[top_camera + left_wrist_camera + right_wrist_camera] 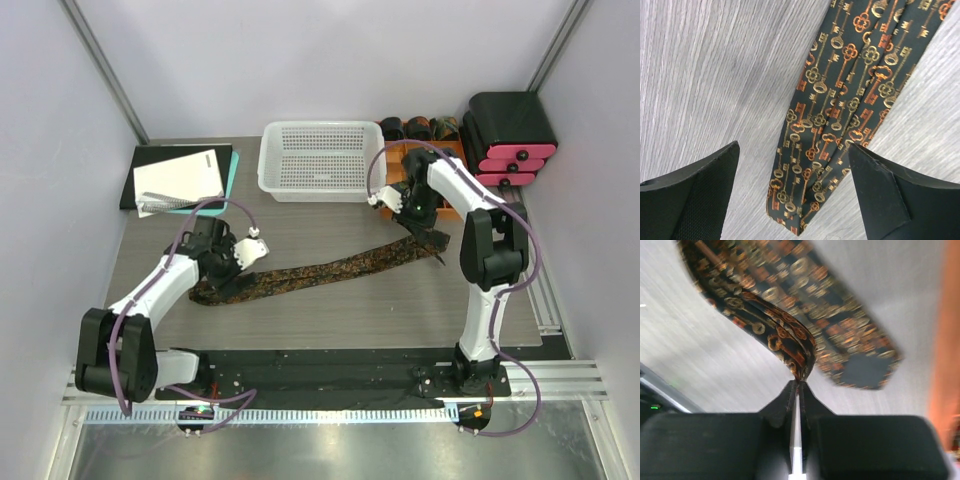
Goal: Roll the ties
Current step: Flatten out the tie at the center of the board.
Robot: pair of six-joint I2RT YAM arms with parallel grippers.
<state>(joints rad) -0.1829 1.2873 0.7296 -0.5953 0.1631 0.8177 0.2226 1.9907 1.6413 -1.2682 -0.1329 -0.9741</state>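
Two arms reach over the grey bench [330, 320] in the top view. The left gripper [240, 268] hangs over the left end of a long dark tie [320, 268] with a brown-gold pattern. The tie lies on a slant from front left to back right, and the right gripper [425, 238] sits at its far right end. Open bench runs in front of the tie. Behind it stands a white mesh basket [320, 160], close to the right arm's wrist. An orange tray [398, 152] with three dark rolls [418, 127] and a black and pink box [510, 135] crowd the back right corner, and notebooks [180, 180] lie at the back left. From the left wrist, the black fingers [695, 200] stand wide apart, holding nothing. The tie, woven with gold and orange keys, lies flat on the bench between them, its end near the bottom edge and bare bench to the left. From the right wrist, blurred, the fingers [715, 445] are pressed together, pinching a raised fold of the tie. Its pointed end lies flat just beyond, near an orange edge at the right.
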